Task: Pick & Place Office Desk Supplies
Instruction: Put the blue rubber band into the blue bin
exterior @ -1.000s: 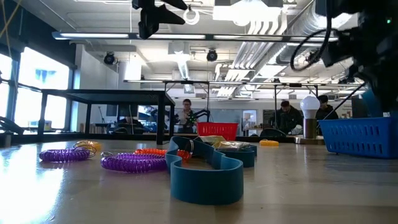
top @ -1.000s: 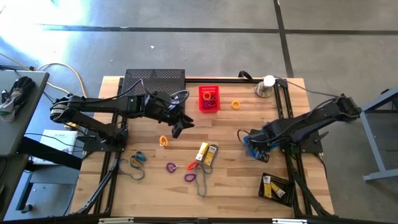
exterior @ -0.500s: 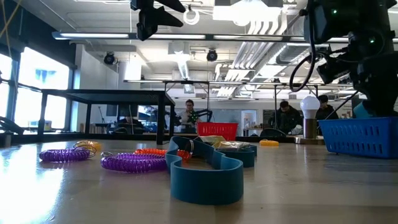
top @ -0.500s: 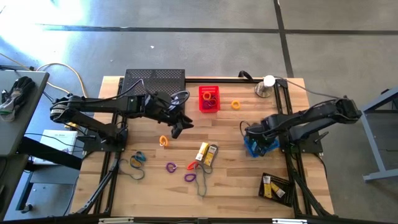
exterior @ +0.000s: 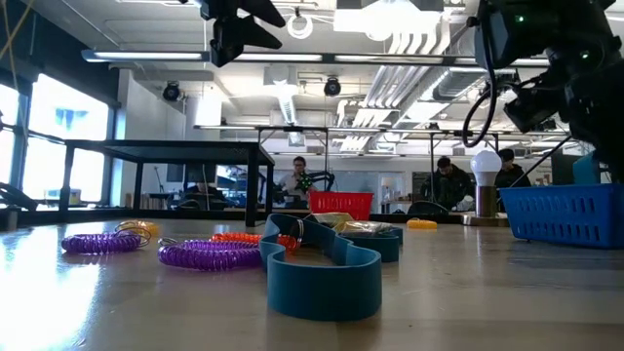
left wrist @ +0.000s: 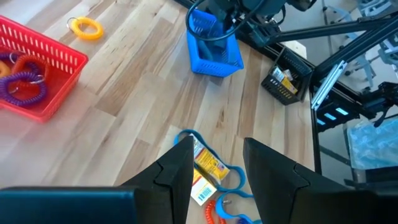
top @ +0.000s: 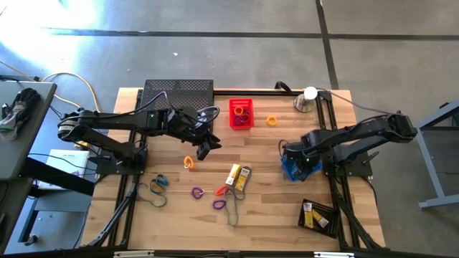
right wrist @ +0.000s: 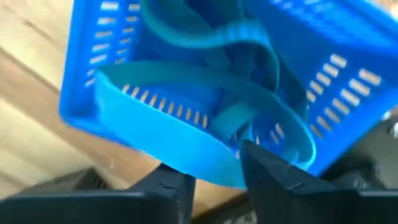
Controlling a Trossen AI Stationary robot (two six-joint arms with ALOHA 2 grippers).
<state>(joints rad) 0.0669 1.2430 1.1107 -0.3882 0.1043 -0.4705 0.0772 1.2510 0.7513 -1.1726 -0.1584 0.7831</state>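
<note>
High view: a pale wooden desk (top: 262, 215) on grey concrete floor carries a red basket (top: 241, 113), blue basket (top: 294, 169), yellow-and-white boxes (top: 238, 176) and scattered coil loops (top: 197, 192). Low view: an open workshop with people seated far behind. Left wrist view: left gripper (left wrist: 216, 163), fingers parted and empty, above the boxes; their label is unreadable. Right wrist view: right gripper (right wrist: 214, 168), fingers narrowly apart over a blue band (right wrist: 205, 106) in the blue basket

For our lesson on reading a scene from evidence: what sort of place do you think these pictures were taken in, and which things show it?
Probably a robotics lab or open workshop. A wooden worktable carries two mounted arms, exposed ducts run across the ceiling, and people sit at benches behind.
</note>
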